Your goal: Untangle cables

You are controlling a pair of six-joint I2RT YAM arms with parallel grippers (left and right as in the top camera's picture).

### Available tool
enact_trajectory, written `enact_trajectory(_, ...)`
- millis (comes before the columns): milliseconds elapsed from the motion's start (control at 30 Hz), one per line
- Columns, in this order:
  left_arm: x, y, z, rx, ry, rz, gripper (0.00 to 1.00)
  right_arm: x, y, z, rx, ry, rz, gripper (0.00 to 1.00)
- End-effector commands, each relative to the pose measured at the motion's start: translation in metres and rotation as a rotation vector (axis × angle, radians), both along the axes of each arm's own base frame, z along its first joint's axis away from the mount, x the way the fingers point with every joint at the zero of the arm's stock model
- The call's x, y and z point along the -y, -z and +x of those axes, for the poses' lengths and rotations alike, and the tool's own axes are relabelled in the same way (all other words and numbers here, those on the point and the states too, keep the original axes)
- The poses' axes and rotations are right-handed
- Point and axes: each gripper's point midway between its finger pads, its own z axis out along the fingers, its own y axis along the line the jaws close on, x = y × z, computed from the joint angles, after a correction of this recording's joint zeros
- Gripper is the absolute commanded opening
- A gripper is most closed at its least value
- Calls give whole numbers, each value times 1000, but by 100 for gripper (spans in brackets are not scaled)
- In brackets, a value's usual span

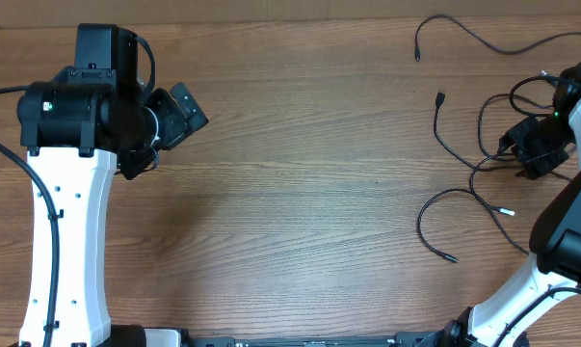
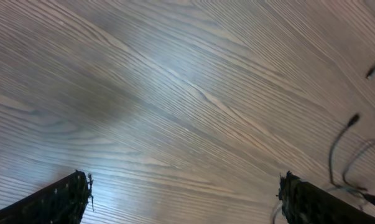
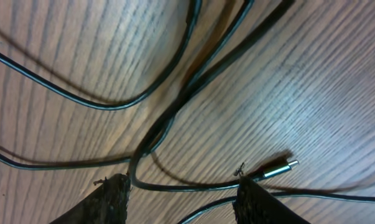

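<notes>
Several thin black cables (image 1: pixel 440 97) lie loose and crossing on the right side of the wooden table. One separate strand (image 1: pixel 463 34) curves along the far right edge. A loop (image 1: pixel 422 217) lies nearer the front, beside a silver-tipped end (image 1: pixel 507 209). My right gripper (image 1: pixel 521 159) hangs low over the tangle. In the right wrist view its jaws (image 3: pixel 184 193) stand apart, with a cable strand (image 3: pixel 193 185) running across the gap and a silver plug (image 3: pixel 280 168) just past the right finger. My left gripper (image 2: pixel 186 190) is wide open over bare wood at the far left.
The left arm's white link (image 1: pixel 68 222) rises from the front left corner. The right arm's base (image 1: pixel 521 299) stands at the front right. In the left wrist view, cable ends (image 2: pixel 354 118) show far off to the right.
</notes>
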Motion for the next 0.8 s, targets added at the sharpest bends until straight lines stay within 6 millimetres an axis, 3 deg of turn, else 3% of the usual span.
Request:
enact_trajectory(0, -8, -10, -1, 43, -1, 52, 100, 2, 4, 2, 1, -15, -6, 56)
enact_trajectory(200, -8, -10, -1, 43, -1, 52, 100, -9, 2, 23, 111, -99, 65, 63)
enact_trajectory(533, -8, -10, -1, 43, -1, 51, 100, -15, 28, 33, 98, -65, 89, 53)
enact_trajectory(767, -8, -10, -1, 43, -1, 52, 100, -31, 30, 49, 136, -124, 77, 35)
